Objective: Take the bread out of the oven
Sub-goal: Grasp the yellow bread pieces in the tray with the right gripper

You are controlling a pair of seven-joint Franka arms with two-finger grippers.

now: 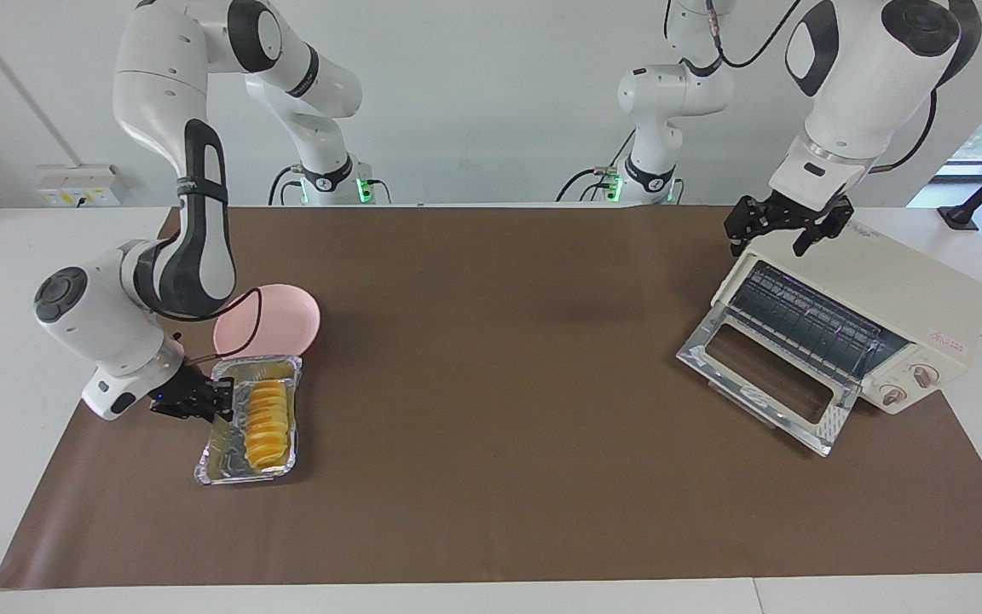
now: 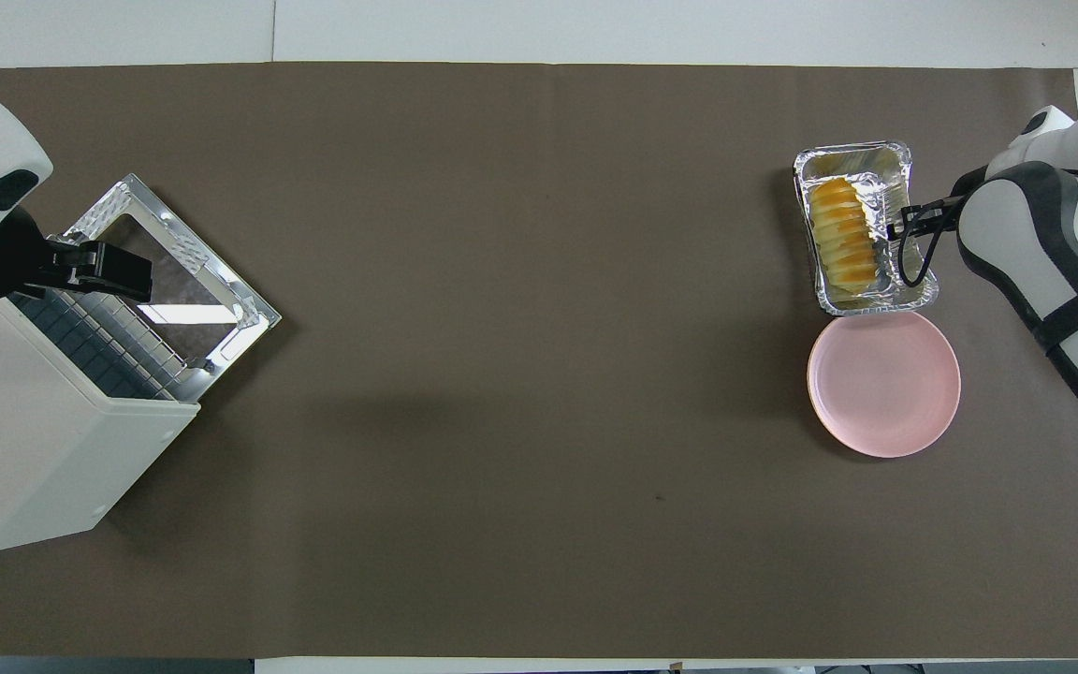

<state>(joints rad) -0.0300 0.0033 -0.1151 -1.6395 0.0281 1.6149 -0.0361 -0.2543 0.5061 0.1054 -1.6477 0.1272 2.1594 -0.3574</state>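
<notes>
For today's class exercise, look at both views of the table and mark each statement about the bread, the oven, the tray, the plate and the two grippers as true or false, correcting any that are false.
1. The bread lies in the foil tray. True.
2. The oven has its door shut. False: the glass door is dropped open and the rack is bare.
3. The pink plate holds the bread. False: the plate is bare, beside the tray and nearer to the robots.
4. The right gripper is at the tray's rim. True.
5. The left gripper is over the plate. False: it waits open above the oven.
</notes>
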